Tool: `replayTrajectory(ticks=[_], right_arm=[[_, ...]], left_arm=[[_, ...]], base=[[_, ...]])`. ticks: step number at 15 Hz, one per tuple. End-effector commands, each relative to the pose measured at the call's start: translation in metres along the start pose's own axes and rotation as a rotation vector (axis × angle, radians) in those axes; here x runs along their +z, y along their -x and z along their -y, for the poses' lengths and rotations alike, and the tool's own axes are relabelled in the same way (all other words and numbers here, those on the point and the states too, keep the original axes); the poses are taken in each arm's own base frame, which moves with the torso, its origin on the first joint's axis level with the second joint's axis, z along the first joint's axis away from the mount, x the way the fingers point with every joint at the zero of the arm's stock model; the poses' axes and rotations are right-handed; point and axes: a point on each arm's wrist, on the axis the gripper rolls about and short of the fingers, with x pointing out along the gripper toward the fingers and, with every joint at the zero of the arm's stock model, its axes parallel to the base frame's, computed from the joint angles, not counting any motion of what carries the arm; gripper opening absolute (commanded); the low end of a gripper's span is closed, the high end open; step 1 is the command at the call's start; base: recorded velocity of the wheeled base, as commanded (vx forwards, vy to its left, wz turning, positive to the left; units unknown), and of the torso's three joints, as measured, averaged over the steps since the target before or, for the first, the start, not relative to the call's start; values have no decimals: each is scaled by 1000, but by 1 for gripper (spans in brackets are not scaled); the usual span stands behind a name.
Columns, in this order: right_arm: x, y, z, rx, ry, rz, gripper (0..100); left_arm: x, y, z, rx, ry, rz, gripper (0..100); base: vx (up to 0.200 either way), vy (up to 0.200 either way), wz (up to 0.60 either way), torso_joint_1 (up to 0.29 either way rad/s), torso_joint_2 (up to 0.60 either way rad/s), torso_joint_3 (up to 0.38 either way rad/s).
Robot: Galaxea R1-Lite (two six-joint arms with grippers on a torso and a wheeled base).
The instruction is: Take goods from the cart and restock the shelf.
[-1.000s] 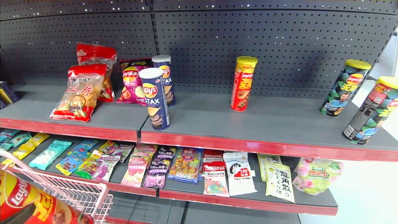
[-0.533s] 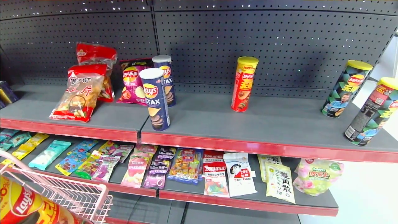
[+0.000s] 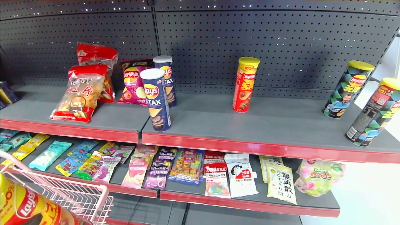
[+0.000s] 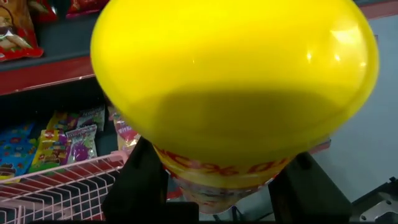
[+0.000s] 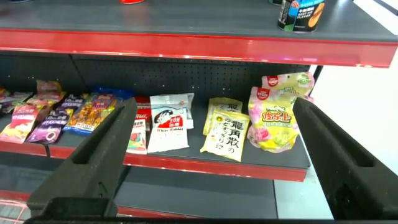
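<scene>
Head view: light is bright and even, coming from overhead and in front. The pegboard (image 3: 250, 37) reads dark, with pinpoints of light through its holes along the top of the frame. Broad soft shadows lie on it left of the red-and-yellow can (image 3: 245, 84) and left of the patterned cans (image 3: 347, 90). There is a glare streak on the red shelf edge (image 3: 250, 148). The lower shelf (image 3: 250, 200) is shaded by the one above. The floor (image 3: 368, 193) at lower right is nearly blown out white. Shelf lines bow toward the frame edges, and the patterned cans lean outward.

Left wrist view: the yellow lid (image 4: 236, 74) of the chip can (image 4: 217, 177) shows small highlights and one broad shadow.

Right wrist view: a glare band runs along the red shelf edge, and the back panel (image 5: 186, 78) under it is dark.
</scene>
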Motion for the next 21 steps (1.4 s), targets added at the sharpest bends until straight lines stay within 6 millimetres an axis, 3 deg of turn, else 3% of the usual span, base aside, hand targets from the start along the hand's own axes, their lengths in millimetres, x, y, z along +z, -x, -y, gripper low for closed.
replayTrajectory(ticks=[1, 8, 14, 15, 16, 17, 18, 19, 20, 21], right_arm=[[0, 0, 0, 0, 0, -1, 100], [0, 0, 0, 2, 2, -1, 100], [1, -1, 0, 22, 5, -18, 100], [11, 1, -1, 70, 9, 23, 100], [62, 1, -3, 108, 1, 53, 100], [115, -13, -3, 102, -57, 50, 100], [136, -19, -3, 120, -81, 54, 100], [167, -37, -5, 171, -59, 43, 100], [189, -71, -11, 309, 50, -7, 100], [202, -100, -16, 350, 68, -48, 100]], left_arm=[[-1, -2, 0, -3, 3, -16, 0], [0, -1, 0, -7, -21, -6, 0], [-7, 9, 4, -30, -33, 36, 0], [-8, 8, 4, -31, -31, 31, 0], [-8, 8, 3, -29, -31, 28, 0], [-8, 6, 3, -29, -24, 19, 0], [-8, 5, 3, -31, -21, 17, 0], [-6, 4, 2, -32, -21, 15, 0], [-3, 2, 2, -28, -20, 12, 0], [-4, 3, 2, -27, -20, 12, 0]], base=[[0, 0, 0, 0, 0, 0], [171, 0, 0, 1, -1, 3], [0, 0, 0, 0, 0, 0], [0, 0, 0, 0, 0, 0], [0, 0, 0, 0, 0, 0], [0, 0, 0, 0, 0, 0], [0, 0, 0, 0, 0, 0], [0, 0, 0, 0, 0, 0], [0, 0, 0, 0, 0, 0], [0, 0, 0, 0, 0, 0]])
